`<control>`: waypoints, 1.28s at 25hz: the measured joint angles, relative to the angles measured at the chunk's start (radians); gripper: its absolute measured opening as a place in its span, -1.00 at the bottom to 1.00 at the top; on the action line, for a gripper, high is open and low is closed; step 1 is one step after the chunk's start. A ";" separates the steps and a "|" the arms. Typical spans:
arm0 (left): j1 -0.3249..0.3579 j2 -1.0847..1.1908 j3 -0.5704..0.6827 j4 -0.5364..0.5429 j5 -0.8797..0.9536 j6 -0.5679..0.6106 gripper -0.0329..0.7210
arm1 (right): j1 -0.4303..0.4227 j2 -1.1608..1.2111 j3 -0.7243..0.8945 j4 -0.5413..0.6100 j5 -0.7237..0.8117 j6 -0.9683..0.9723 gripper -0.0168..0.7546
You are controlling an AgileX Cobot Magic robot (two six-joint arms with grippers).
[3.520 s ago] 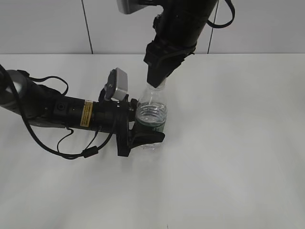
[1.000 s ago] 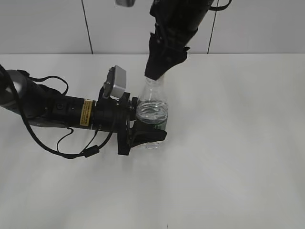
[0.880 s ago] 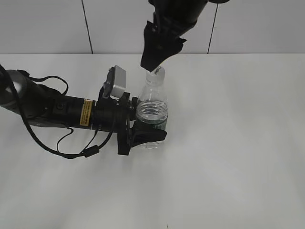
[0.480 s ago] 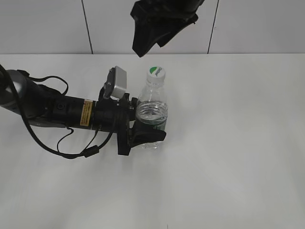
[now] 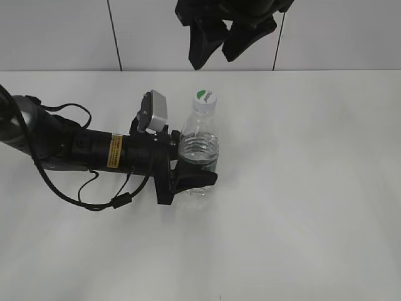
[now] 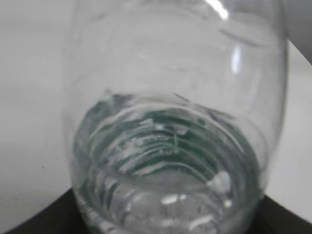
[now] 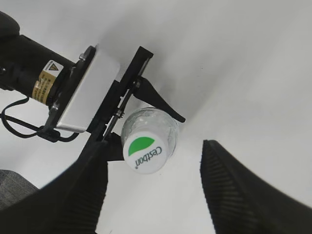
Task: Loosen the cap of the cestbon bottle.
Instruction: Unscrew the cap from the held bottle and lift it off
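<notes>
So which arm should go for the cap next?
The right. Its open hand hangs free above the cap, apart from it. The left hand is clamped on the cestbon bottle, steadying it upright.

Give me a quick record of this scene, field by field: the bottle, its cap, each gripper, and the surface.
bottle: small clear plastic water bottle with dark green label band, standing upright
cap: round white screw cap with green patch, on the neck, nothing touching it
left gripper: left gripper closed around the bottle's lower body from the side
right gripper: right gripper open, up above the cap, holding nothing
surface: plain white table
</notes>
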 joint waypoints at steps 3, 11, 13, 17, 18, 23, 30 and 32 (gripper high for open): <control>0.000 0.024 0.000 -0.014 0.001 0.014 0.17 | 0.000 0.000 0.001 0.000 0.000 0.011 0.23; 0.000 0.051 0.000 -0.043 -0.036 0.024 0.17 | 0.000 0.007 0.019 0.001 0.000 0.103 0.23; 0.000 0.051 0.000 -0.044 -0.036 0.024 0.17 | 0.000 0.021 0.019 0.006 0.000 0.158 0.23; 0.000 0.051 0.000 -0.047 -0.036 0.024 0.17 | 0.000 0.053 0.019 0.017 0.000 0.278 0.23; 0.000 0.051 0.000 -0.047 -0.036 0.024 0.17 | 0.000 0.060 0.019 0.017 0.000 0.320 0.23; 0.000 0.051 0.000 -0.054 -0.035 0.024 0.17 | 0.000 0.074 0.019 0.017 0.000 0.450 0.23; 0.000 0.051 0.000 -0.068 -0.031 0.024 0.17 | 0.000 0.075 0.019 0.017 0.000 0.555 0.23; 0.000 0.051 0.000 -0.073 -0.030 0.024 0.17 | 0.000 0.075 0.019 0.017 0.000 0.564 0.23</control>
